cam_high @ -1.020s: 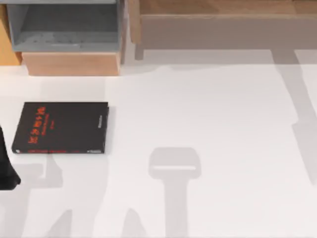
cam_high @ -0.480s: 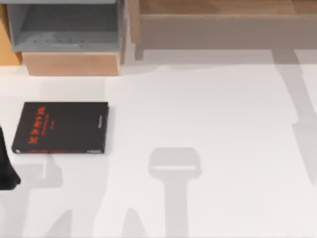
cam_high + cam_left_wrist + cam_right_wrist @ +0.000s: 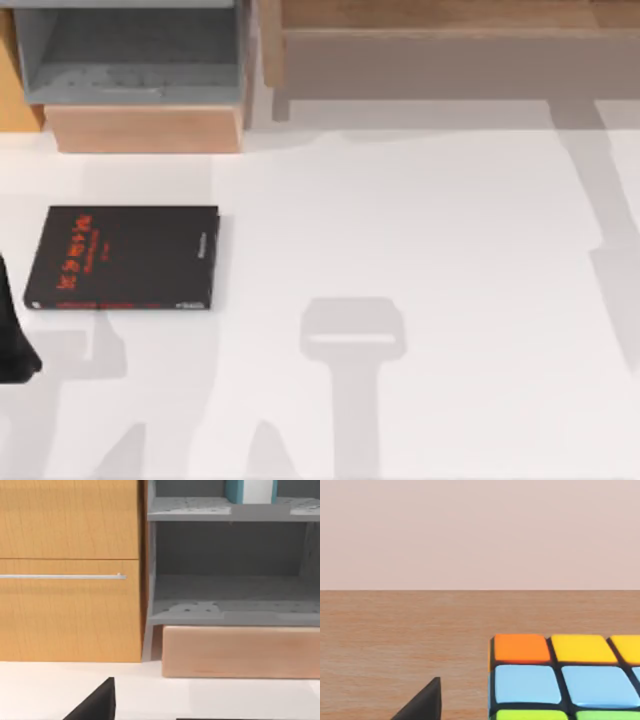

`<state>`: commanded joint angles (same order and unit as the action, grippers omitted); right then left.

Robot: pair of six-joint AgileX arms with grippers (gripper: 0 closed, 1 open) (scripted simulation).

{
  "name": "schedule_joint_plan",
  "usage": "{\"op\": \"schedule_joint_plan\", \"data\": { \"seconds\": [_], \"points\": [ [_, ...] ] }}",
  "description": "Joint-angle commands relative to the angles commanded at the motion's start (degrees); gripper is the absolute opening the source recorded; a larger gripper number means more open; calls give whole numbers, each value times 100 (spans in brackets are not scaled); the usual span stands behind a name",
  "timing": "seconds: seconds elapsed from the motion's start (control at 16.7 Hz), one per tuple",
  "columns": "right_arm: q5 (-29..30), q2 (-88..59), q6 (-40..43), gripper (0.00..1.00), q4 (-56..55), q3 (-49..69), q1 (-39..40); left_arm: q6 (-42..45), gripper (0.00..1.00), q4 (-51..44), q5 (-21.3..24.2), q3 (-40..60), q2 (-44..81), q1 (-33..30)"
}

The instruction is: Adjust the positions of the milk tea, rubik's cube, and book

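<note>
The book (image 3: pixel 122 258) lies flat at the table's left, black cover with red lettering facing up. The rubik's cube (image 3: pixel 565 680) rests on a brown wooden surface right in front of my right gripper (image 3: pixel 470 714), showing orange, yellow, blue and green stickers. One black fingertip (image 3: pixel 422 704) stands beside the cube with a gap of bare wood between them, so the gripper is open. My left arm (image 3: pixel 12 335) is parked at the table's left edge, just below the book. The left gripper (image 3: pixel 150 715) is open, one fingertip (image 3: pixel 97 706) facing the cabinet. The milk tea is on the grey unit's upper shelf.
A grey shelf unit (image 3: pixel 130 60) on a wooden base (image 3: pixel 145 128) stands at the back left beside an orange-wood drawer front (image 3: pixel 70 575). The teal and white milk tea stands on its upper shelf. A long wooden shelf (image 3: pixel 450 40) runs along the back right.
</note>
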<state>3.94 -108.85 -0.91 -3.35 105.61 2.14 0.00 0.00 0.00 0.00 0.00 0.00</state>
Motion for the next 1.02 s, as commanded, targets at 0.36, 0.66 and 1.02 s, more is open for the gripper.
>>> {"op": "schedule_joint_plan", "data": {
  "seconds": [0.36,0.66,1.02],
  "points": [
    [9,355,-1,100,-93,-445,23,0,100,0,0,0,0,0],
    [21,711,-3,100,-197,-905,40,0,100,0,0,0,0,0],
    [7,1005,5,100,-170,-1177,6,0,100,0,0,0,0,0]
  ]
}}
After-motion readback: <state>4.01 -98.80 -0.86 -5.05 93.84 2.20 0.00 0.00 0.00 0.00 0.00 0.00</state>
